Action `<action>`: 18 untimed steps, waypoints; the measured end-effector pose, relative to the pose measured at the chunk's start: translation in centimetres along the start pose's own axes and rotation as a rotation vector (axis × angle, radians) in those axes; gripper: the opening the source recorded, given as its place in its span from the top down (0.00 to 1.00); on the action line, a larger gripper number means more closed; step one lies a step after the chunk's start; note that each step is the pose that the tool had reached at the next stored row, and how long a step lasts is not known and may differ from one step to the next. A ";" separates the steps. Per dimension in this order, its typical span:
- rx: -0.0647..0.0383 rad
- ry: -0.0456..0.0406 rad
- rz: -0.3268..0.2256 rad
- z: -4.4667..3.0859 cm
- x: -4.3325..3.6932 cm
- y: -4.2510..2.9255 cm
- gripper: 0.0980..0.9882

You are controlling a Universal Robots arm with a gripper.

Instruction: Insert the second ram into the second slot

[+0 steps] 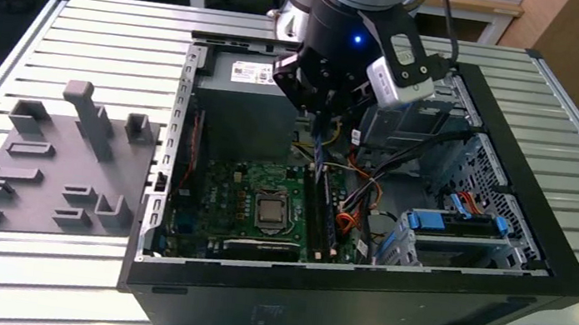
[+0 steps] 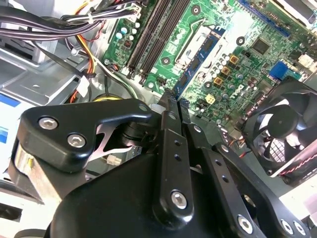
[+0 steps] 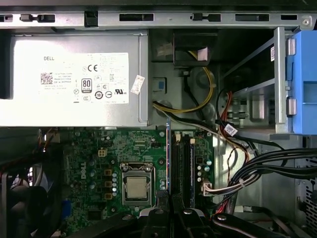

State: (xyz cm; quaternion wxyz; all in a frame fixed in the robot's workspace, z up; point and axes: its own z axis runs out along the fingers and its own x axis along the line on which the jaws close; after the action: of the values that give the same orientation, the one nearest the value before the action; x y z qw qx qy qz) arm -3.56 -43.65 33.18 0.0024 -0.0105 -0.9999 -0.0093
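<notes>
Black gripper [image 2: 171, 101], foremost in both wrist views: fingers [image 2: 167, 126] pressed together on the second ram [image 2: 199, 60], a thin blue stick seen edge-on. Position of the second ram: held upright inside the open computer case [image 1: 360, 306], over the green motherboard [image 3: 99, 148], lined up along the dark memory slots [image 3: 175, 163] beside the processor socket [image 3: 137, 188]; whether it touches a slot cannot be told. Power supply [image 3: 69, 79], grey, adjoining the motherboard. Fan [image 2: 282, 129], black, by the board. Grey moulded fixture [image 1: 55, 157] on the slatted desk [image 1: 27, 288], to the exterior view's left of the case.
</notes>
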 end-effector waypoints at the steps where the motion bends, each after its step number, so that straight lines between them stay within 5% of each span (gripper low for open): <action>1: 0.000 0.0000 0.000 0.05 0.00 -0.01 0.96; 18: 0.006 0.0000 0.000 0.60 -0.01 -0.03 0.96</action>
State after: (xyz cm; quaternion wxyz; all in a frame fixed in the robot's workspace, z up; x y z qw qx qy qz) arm -3.55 -43.67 32.58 0.0024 -0.0104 -0.9999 -0.0062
